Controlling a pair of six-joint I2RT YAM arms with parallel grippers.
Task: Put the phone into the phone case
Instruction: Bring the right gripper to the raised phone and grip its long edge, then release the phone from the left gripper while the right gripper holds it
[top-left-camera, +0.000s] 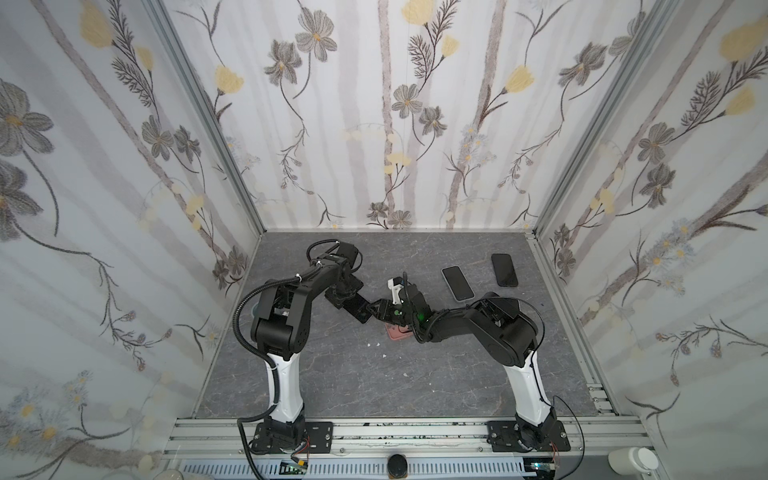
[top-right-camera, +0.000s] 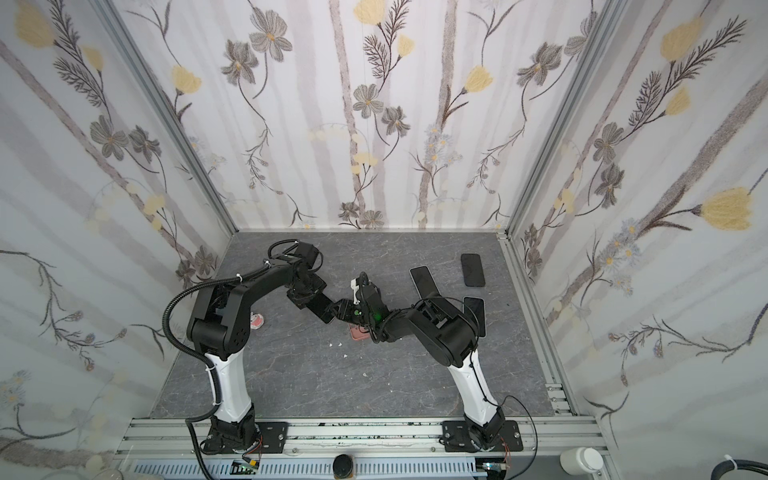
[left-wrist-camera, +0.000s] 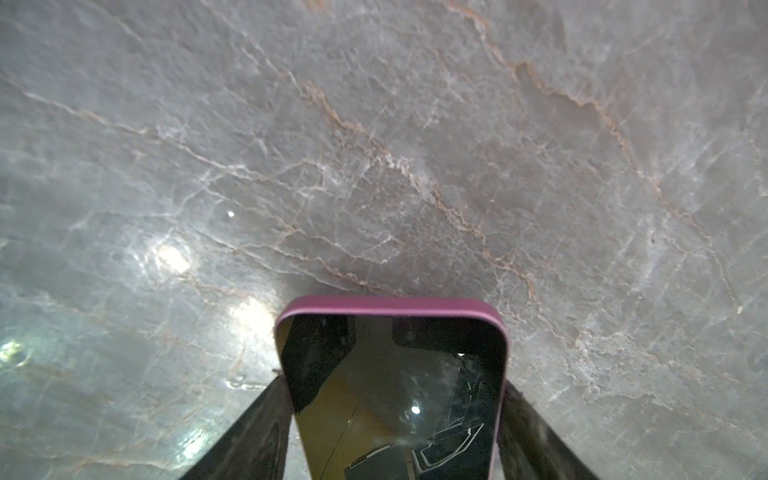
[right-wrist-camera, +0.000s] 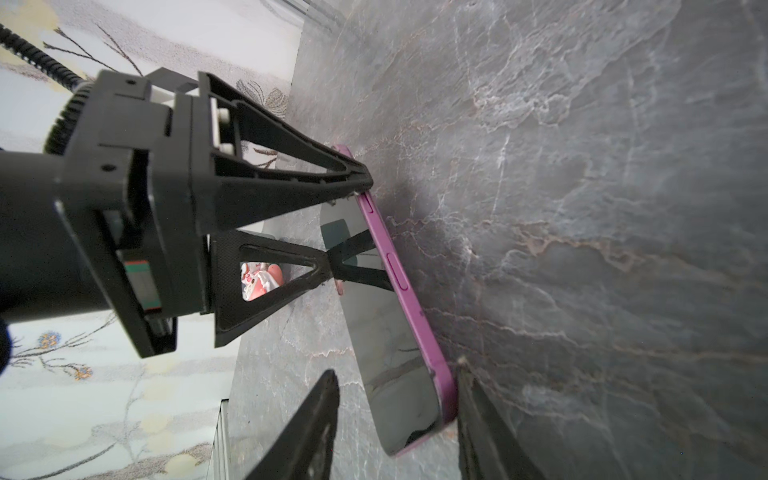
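A phone (left-wrist-camera: 395, 395) with a dark screen and a purple rim hangs just above the grey marble table (left-wrist-camera: 374, 145). My left gripper (left-wrist-camera: 394, 381) is shut across its width, one finger on each long edge. In both top views that phone (top-left-camera: 358, 309) bridges the two grippers mid-table. My right gripper (right-wrist-camera: 398, 376) straddles the phone's free end (right-wrist-camera: 415, 415). One of its fingers lies against the purple back and the other stands off the screen, so it is open. A pink phone case (top-left-camera: 395, 332) lies flat on the table, mostly hidden under the right wrist.
Two dark phones (top-left-camera: 457, 283) (top-left-camera: 504, 269) lie at the back right, and a further phone (top-right-camera: 476, 316) shows behind the right arm. A small pink-and-white object (top-right-camera: 257, 321) sits by the left arm. White crumbs (top-left-camera: 374, 344) dot the middle of the table.
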